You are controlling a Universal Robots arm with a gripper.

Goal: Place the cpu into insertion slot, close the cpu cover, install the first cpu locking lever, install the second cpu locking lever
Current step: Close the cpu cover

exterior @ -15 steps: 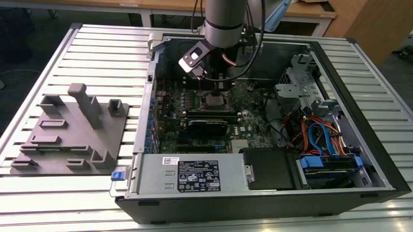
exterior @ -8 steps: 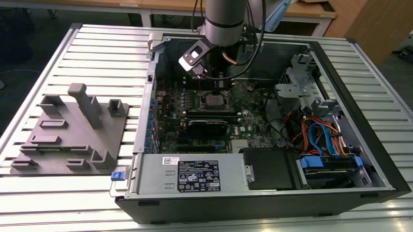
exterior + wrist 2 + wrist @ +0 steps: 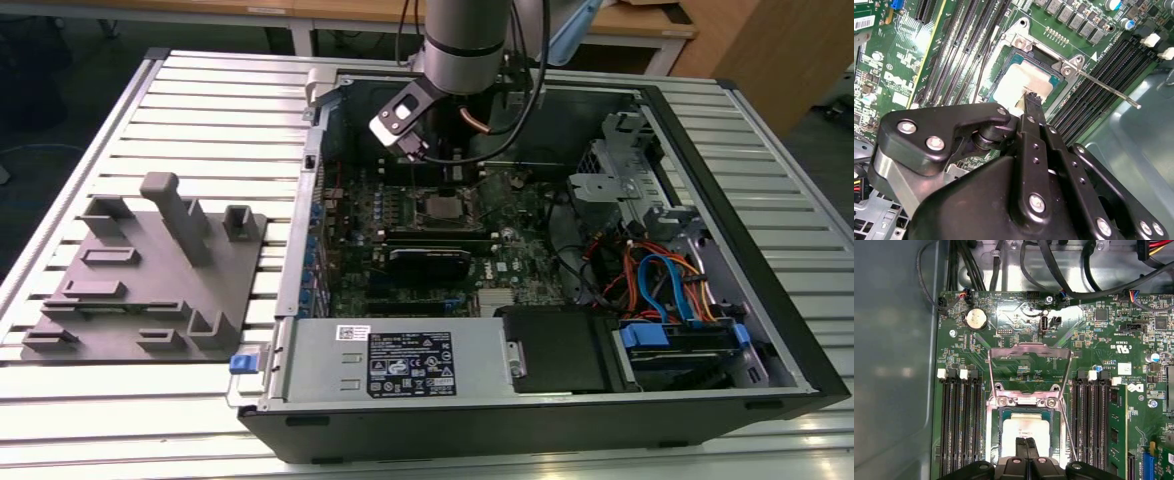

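Observation:
The cpu [image 3: 1026, 430] lies flat in the insertion slot [image 3: 995, 437] on the green motherboard; its pale metal top [image 3: 1016, 82] also shows in the second wrist view. The cpu cover [image 3: 1029, 346], a thin silvery frame, stands swung open behind the slot. My gripper [image 3: 1026, 446] is shut, fingertips pressed together with nothing between them, right over the cpu's near edge and touching or almost touching its top. One thin locking lever [image 3: 1109, 90] sticks out free from the socket corner, and it also shows beside the slot [image 3: 1068, 425]. In the exterior view, the gripper [image 3: 430, 158] hangs above the socket [image 3: 441, 207].
Long black memory slots [image 3: 956, 425] flank the socket on both sides. Cables [image 3: 1054, 270] run along the case wall behind the board. The open computer case [image 3: 747, 250] holds a power supply [image 3: 400, 365] and drive bays. A grey fixture plate [image 3: 147, 280] sits at the exterior view's left.

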